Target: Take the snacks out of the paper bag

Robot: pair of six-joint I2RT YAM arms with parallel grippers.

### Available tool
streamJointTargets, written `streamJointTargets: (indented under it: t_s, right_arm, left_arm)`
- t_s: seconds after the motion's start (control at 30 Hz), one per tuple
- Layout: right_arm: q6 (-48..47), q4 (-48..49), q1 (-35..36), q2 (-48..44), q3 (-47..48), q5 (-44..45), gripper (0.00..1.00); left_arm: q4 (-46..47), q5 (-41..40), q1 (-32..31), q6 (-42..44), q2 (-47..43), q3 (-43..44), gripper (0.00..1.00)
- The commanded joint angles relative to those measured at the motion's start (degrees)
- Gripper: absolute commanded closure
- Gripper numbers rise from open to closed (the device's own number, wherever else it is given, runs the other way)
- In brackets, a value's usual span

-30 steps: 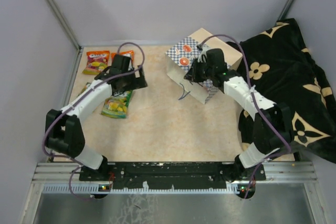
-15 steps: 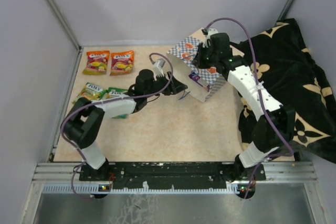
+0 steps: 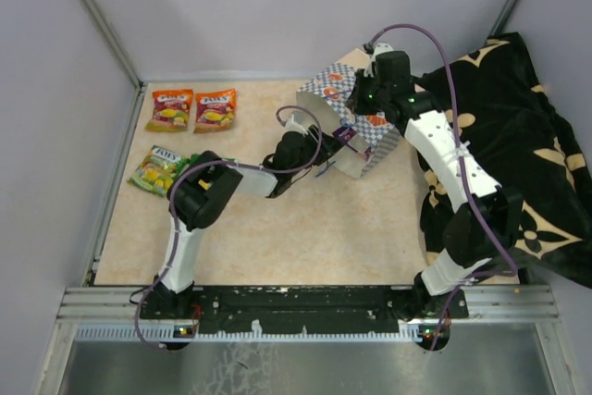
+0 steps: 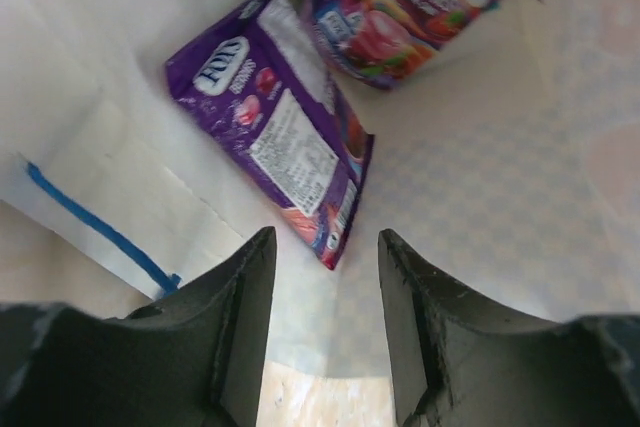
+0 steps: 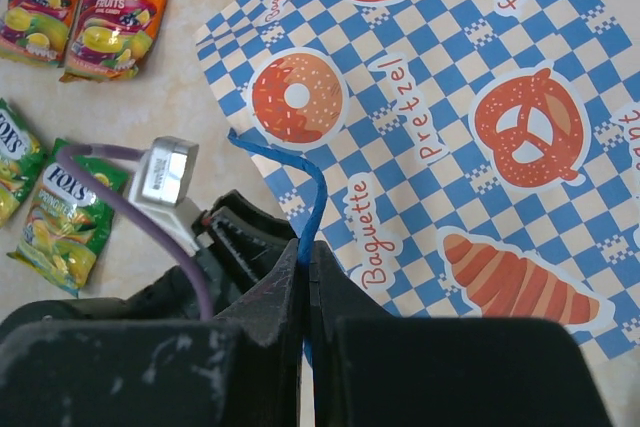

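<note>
The paper bag (image 3: 363, 129) lies tipped on its side, its mouth facing left. My right gripper (image 5: 308, 247) is shut on its blue cord handle (image 5: 312, 192) and holds it up above the checked side (image 5: 450, 127). My left gripper (image 3: 319, 156) reaches into the mouth, jaws open. Inside the bag lie a purple snack packet (image 4: 275, 132) and, deeper in, a second packet (image 4: 400, 2). The purple packet's lower corner sits just between my left fingertips (image 4: 262, 247), and neither fingertip touches it. On the table lie two orange packets (image 3: 170, 109) (image 3: 215, 109) and green ones (image 3: 159, 170).
A black cloth with gold flower marks (image 3: 504, 145) is heaped along the right side, next to the bag. Grey walls close in the back and the left. The left arm's purple cable (image 3: 296, 136) loops in front of the bag mouth.
My left arm swung right from the packets on the table into the bag's mouth, and its jaws narrowed. My right gripper lifted the bag's handle a little.
</note>
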Motion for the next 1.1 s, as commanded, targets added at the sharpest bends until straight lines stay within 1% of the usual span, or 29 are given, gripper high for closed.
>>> streamJointTargets:
  t_s: [0.0, 0.07, 0.2, 0.33, 0.47, 0.6, 0.73, 0.77, 0.83, 0.87, 0.93, 1.0, 1.03, 1.07]
  right_arm:
    - [0.2, -0.1, -0.8, -0.7, 3.6, 1.7, 1.00]
    - [0.0, -0.4, -0.8, -0.9, 3.5, 1.9, 1.00]
    - [-0.2, -0.4, -1.0, -1.6, 2.5, 1.9, 1.00]
    - [-0.1, 0.1, -1.2, -2.4, 1.3, 1.8, 1.00]
    - [-0.1, 0.4, -1.4, -3.0, 0.6, 1.5, 1.00]
    - [0.2, 0.7, -1.6, -3.5, 0.4, 1.3, 1.00]
    - [0.5, 1.2, -1.6, -3.9, 0.0, 0.6, 1.00]
    - [0.6, 1.4, -1.6, -4.0, -0.2, 0.6, 1.00]
    - [0.6, 1.6, -1.6, -4.3, -0.3, 0.5, 1.00]
    - [0.6, 1.5, -1.6, -4.3, -0.4, 0.6, 1.00]
    - [0.6, 1.8, -1.7, -4.6, -0.8, 0.8, 1.00]
    - [0.6, 2.2, -2.0, -4.9, -1.2, 0.9, 1.00]
    - [0.6, 2.5, -2.1, -5.0, -1.3, 1.0, 1.00]
    - [0.6, 2.8, -2.2, -5.0, -1.7, 1.1, 1.00]
  left_arm:
    - [-9.8, -11.0, -1.8, -7.4, 3.6, 7.3, 0.46]
    - [-14.2, -13.4, -2.0, -8.7, 5.1, 10.2, 0.42]
    - [-24.6, -17.3, -2.5, -9.8, 8.1, 17.1, 0.38]
    - [-30.8, -20.0, -3.0, -10.2, 11.3, 22.5, 0.36]
    - [-37.0, -20.3, -3.3, -11.1, 15.6, 28.7, 0.36]
    - [-39.0, -21.1, -3.8, -11.2, 19.4, 33.2, 0.36]
    - [-38.3, -22.2, -4.2, -10.9, 22.1, 36.7, 0.38]
    - [-37.4, -22.2, -4.3, -10.6, 22.3, 37.0, 0.40]
    - [-35.2, -22.3, -4.2, -9.3, 21.6, 36.1, 0.53]
    - [-33.6, -22.5, -4.2, -8.4, 20.8, 34.6, 0.61]
    - [-29.3, -23.3, -4.3, -6.1, 17.7, 29.9, 0.83]
    - [-24.3, -24.0, -4.2, -2.7, 13.6, 23.9, 0.97]
    - [-21.8, -24.5, -4.3, -0.8, 11.2, 20.8, 1.00]
    - [-19.9, -24.8, -4.3, 0.8, 8.8, 17.7, 1.00]
